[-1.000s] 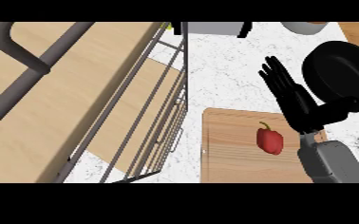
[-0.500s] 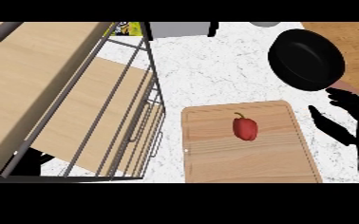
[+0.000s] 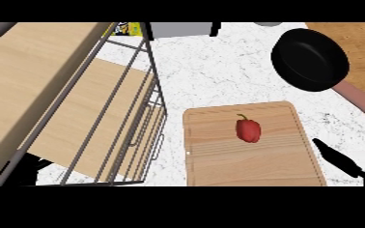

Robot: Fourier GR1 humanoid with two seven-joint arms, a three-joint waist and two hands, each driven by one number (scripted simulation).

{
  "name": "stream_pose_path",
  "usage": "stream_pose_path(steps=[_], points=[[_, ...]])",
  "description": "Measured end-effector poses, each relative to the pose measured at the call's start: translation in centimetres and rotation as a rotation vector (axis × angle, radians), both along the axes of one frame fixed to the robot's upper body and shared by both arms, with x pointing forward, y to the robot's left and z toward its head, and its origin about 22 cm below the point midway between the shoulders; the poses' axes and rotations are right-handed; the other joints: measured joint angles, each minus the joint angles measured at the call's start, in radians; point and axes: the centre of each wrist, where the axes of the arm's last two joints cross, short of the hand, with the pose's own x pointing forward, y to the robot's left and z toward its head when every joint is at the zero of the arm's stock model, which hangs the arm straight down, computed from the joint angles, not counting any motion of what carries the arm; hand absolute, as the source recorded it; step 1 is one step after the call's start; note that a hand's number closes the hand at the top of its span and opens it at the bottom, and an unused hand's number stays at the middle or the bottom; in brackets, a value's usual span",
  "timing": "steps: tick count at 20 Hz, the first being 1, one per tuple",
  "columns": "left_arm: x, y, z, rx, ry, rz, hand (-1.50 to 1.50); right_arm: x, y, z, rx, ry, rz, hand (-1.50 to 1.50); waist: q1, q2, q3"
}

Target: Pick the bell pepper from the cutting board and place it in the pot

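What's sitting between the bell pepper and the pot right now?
Nothing stands there. In the head view, only bare cutting board and then white counter lie between the bell pepper and the black pot.

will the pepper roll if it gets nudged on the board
Probably a little: the pepper lies on its side on the flat cutting board, so its rounded body may rock or roll. Its smooth skin could slip in a grasp.

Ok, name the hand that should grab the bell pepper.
Right. The right hand shows at the right edge of the cutting board, nearest the bell pepper, and the pot lies on that side too. The left hand is only partly in view, at the lower-left edge.
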Motion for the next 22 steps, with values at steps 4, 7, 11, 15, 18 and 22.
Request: stream_pose_path(steps=[4, 7, 11, 15, 18, 22], points=[[0.3, -0.1, 0.8, 0.062, -0.017, -0.074, 0.0, -2.1, 1.3, -0.6, -0.024, 0.08, -0.019, -1.5, 0.025, 0.008, 0.002], [0.8, 0.1, 1.4, 0.121, -0.034, -0.123, 0.0, -2.7, 2.4, -0.5, -0.023, 0.16, -0.03, -1.5, 0.052, 0.016, 0.002], [1.5, -0.2, 1.9, 0.143, -0.046, -0.171, 0.0, -2.9, 3.2, 0.1, -0.025, 0.33, -0.049, -1.5, 0.086, 0.025, -0.002], [2.1, -0.3, 2.1, 0.163, -0.049, -0.205, 0.0, -2.7, 4.3, 1.1, -0.024, 0.541, -0.089, -1.5, 0.111, 0.029, -0.004], [2.5, -0.4, 2.2, 0.174, -0.051, -0.229, 0.0, -1.8, 6.1, 2.3, -0.006, 0.675, -0.113, -1.5, 0.131, 0.03, -0.002], [3.1, -0.6, 2.2, 0.186, -0.044, -0.243, 0.0, 0.1, 9.2, 4.8, 0.01, 0.782, -0.108, -1.5, 0.145, 0.03, 0.004]])
